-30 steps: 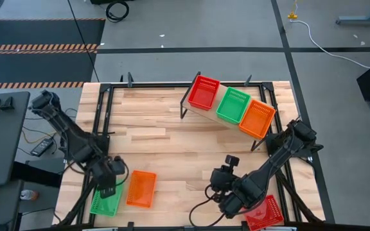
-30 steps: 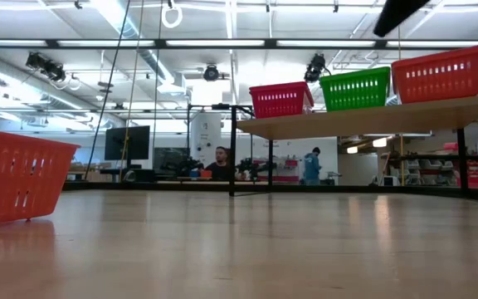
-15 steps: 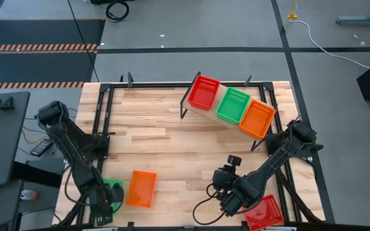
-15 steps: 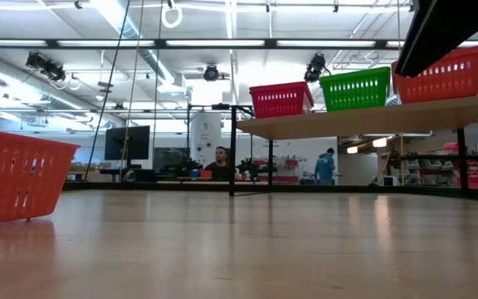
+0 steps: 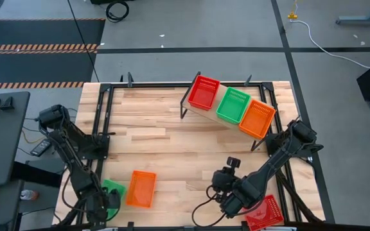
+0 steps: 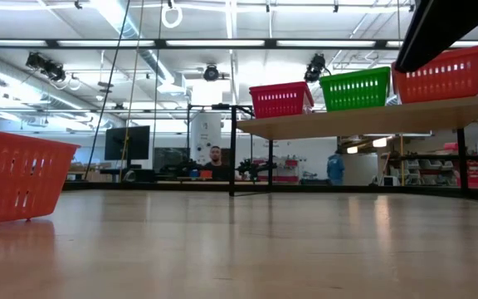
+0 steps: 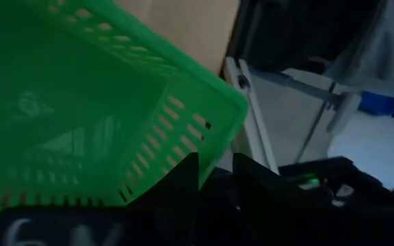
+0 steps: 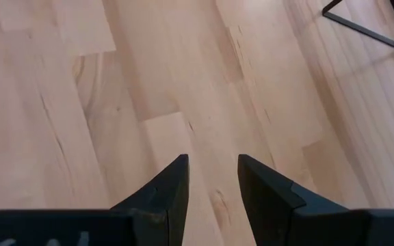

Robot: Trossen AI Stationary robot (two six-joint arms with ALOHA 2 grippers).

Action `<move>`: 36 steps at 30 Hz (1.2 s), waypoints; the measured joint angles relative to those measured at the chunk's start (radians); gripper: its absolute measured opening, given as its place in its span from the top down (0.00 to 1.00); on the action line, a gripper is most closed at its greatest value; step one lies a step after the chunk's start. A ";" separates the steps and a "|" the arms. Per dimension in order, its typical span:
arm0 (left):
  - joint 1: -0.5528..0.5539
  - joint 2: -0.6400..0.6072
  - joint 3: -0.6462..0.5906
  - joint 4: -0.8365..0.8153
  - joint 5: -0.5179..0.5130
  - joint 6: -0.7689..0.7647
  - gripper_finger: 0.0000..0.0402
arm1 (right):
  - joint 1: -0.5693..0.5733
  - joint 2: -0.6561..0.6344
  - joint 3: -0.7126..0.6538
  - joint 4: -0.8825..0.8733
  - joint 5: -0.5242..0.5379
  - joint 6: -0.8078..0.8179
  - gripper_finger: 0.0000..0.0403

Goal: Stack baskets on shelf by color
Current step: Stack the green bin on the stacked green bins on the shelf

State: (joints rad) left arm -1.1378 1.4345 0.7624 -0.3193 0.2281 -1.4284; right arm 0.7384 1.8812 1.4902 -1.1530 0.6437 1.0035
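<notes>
Looking down on the desk [image 5: 172, 135], I see the shelf [image 5: 218, 117] at the far edge carrying one red, one green and one orange basket side by side. My left gripper [image 5: 101, 204] sits at the near left corner, right at the green basket [image 5: 113, 191]. The left wrist camera shows that basket's corner rim lying against the tips of the narrowly parted fingers [image 7: 187, 174], but I cannot tell whether they actually clamp the rim or merely touch it.

An orange basket [image 5: 140, 188] lies just beside the green one, toward the middle of the desk, its long axis running toward the shelf. My right gripper [image 5: 227, 204] hangs near the front edge over bare wood, fingers [image 8: 176, 179] apart and empty, with a red basket [image 5: 265, 212] just beside it toward the near right corner.

The relation I judge decisive: the shelf's green basket [image 5: 232, 104] lies diagonally far and right of the left gripper, across the whole desk, so the carry must cross over the orange basket.
</notes>
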 joint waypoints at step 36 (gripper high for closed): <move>0.104 0.040 -0.001 -0.382 0.023 0.414 0.80 | 0.032 0.000 0.000 0.000 0.003 0.098 0.67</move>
State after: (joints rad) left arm -1.0341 1.4750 0.7614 -0.7009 0.2511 -1.0142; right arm 0.7708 1.8812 1.4902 -1.1530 0.6468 1.1014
